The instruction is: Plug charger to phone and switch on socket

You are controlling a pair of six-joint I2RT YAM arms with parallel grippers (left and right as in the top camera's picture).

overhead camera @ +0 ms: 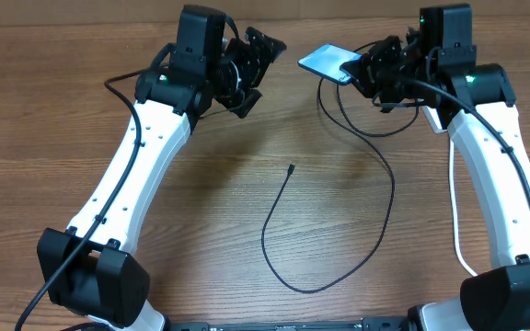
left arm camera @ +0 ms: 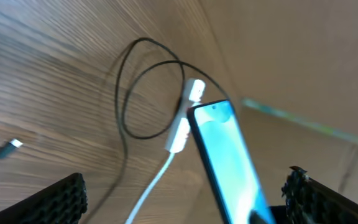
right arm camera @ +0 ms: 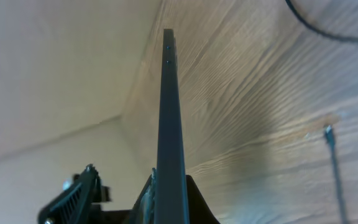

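Observation:
My right gripper (overhead camera: 364,70) is shut on one end of the phone (overhead camera: 328,62) and holds it tilted above the table at the back. The right wrist view shows the phone (right arm camera: 169,118) edge-on between the jaws. My left gripper (overhead camera: 258,62) hangs open just left of the phone, with nothing between its fingers (left arm camera: 58,198). From the left wrist, the phone's light blue screen (left arm camera: 225,155) faces me. The charger's connector tip (overhead camera: 290,169) lies on the table's middle, and its black cable (overhead camera: 375,230) loops back toward the right arm. The white socket (left arm camera: 184,118) lies beyond the phone, with the cable looped (left arm camera: 124,93) beside it.
The socket's thick white cord (overhead camera: 455,198) runs along the right arm toward the front edge. The charger's connector tip (left arm camera: 15,144) shows at the left of the left wrist view, and also low at the right (right arm camera: 329,132) of the right wrist view. The tabletop is wood.

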